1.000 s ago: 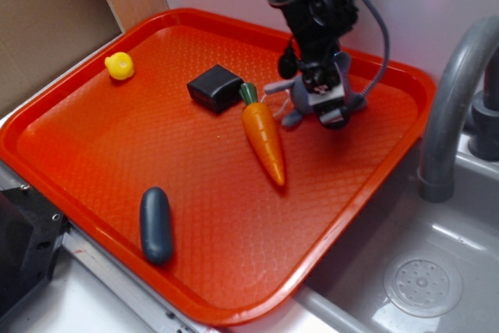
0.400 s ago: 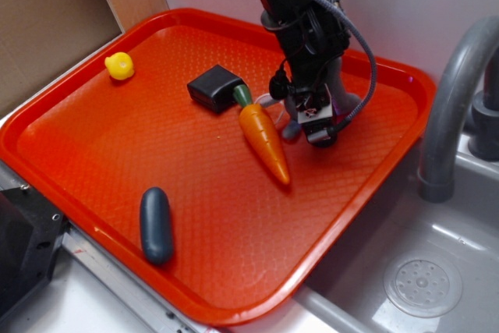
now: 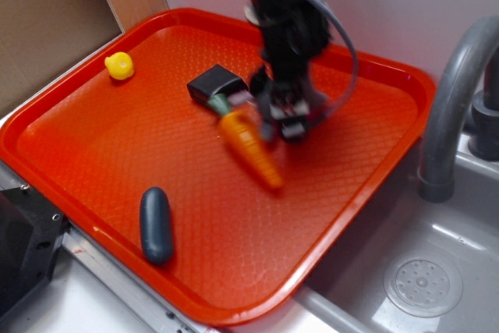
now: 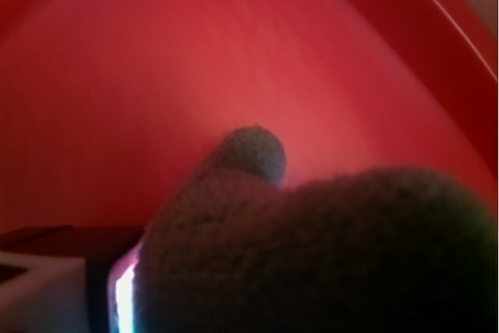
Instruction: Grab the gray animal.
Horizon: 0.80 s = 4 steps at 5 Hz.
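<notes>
The gray animal (image 4: 312,255) fills the lower half of the wrist view as fuzzy gray plush pressed close to the camera, one rounded limb sticking up over the red tray floor. In the exterior view my gripper (image 3: 284,122) is motion-blurred and low over the middle of the tray, shut on the plush. The arm and the blur hide most of the plush there. The gripper's left side is against the orange carrot (image 3: 249,150), which lies slanted on the tray.
The orange tray (image 3: 117,154) also holds a black block (image 3: 214,87) beside the carrot's green top, a yellow duck (image 3: 119,65) at the far left and a dark blue-gray capsule (image 3: 156,224) near the front. A gray faucet (image 3: 452,99) and sink (image 3: 421,278) are on the right.
The gripper has moved slightly left and closed on the gray animal. It has pushed the carrot left, and the carrot's top now sits nearer the black block.
</notes>
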Available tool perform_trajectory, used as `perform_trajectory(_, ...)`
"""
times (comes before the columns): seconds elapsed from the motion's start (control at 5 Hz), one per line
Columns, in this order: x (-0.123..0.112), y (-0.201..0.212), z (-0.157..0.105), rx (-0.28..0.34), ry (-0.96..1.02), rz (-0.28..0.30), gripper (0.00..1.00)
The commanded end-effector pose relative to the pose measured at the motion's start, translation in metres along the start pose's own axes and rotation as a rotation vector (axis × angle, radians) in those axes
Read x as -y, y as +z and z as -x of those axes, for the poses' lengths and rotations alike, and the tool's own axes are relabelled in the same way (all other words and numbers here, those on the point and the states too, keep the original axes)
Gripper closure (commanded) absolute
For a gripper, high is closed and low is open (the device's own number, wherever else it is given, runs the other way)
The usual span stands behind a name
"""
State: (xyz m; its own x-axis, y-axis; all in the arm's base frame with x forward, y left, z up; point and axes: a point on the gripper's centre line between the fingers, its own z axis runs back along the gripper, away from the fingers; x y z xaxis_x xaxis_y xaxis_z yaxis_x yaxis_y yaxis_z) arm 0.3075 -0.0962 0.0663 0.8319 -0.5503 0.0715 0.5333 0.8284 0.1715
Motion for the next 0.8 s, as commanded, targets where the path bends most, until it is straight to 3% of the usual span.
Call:
perform_trajectory(0.0,-0.008,0.111,0.028,0.010,0.386,-0.169,1.00)
perform_trajectory(0.4,-0.020,0.157,0.085,-0.036,0.695,-0.069,1.00)
perform_trajectory(0.6,-0.029,0.166,0.101,-0.017,0.779,-0.014,1.00)
